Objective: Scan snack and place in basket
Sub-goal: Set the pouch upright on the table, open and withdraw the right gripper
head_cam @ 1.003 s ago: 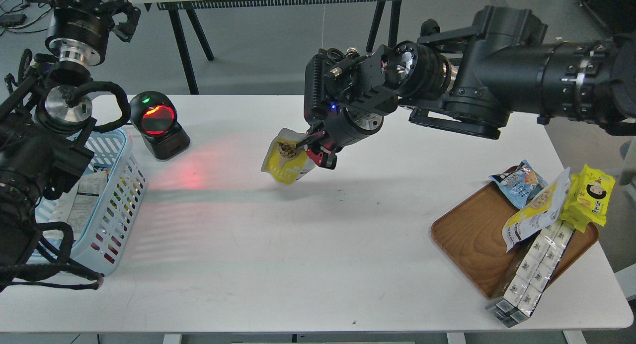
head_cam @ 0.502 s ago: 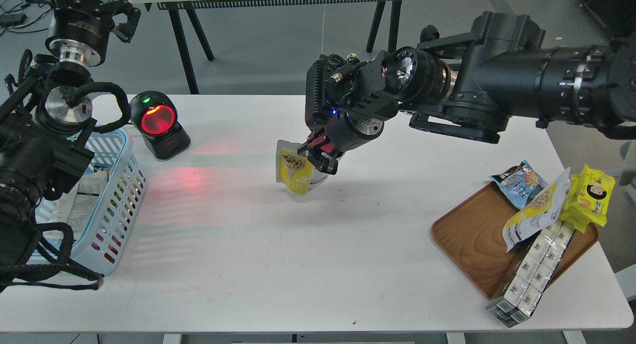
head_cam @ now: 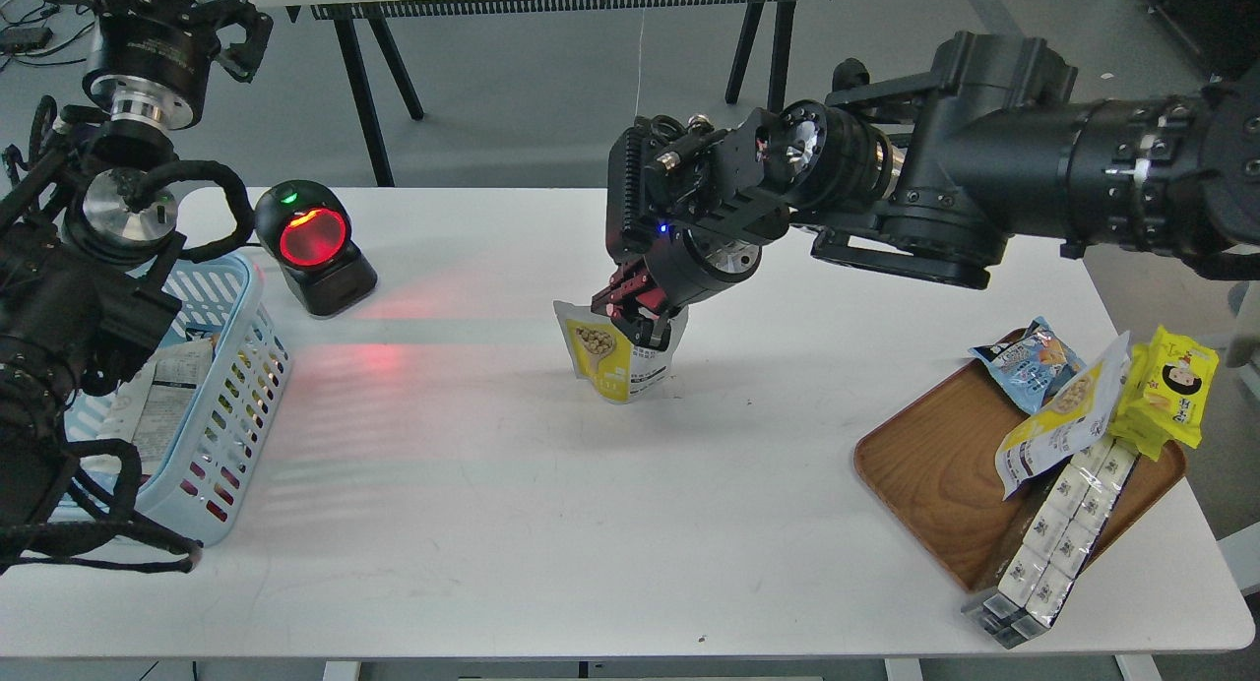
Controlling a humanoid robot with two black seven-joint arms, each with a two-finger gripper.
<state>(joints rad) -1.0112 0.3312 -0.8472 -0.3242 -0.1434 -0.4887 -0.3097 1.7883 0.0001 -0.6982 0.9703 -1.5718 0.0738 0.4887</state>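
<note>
Fingers of the right gripper (head_cam: pixel 635 319) pinch the snack (head_cam: pixel 612 359) top, holding it upright facing the head camera.

Your right pincer (head_cam: pixel 635 319) sits mid-bench (head_cam: pixel 492 484), snack (head_cam: pixel 612 358) directly under it. Scanner (head_cam: pixel 313 248) is well left of the pincer, slightly behind. Basket (head_cam: pixel 221 405) is further left at the bench edge, packets inside. Tray (head_cam: pixel 935 474) is well right and nearer you, packets piled on its right side.
</note>
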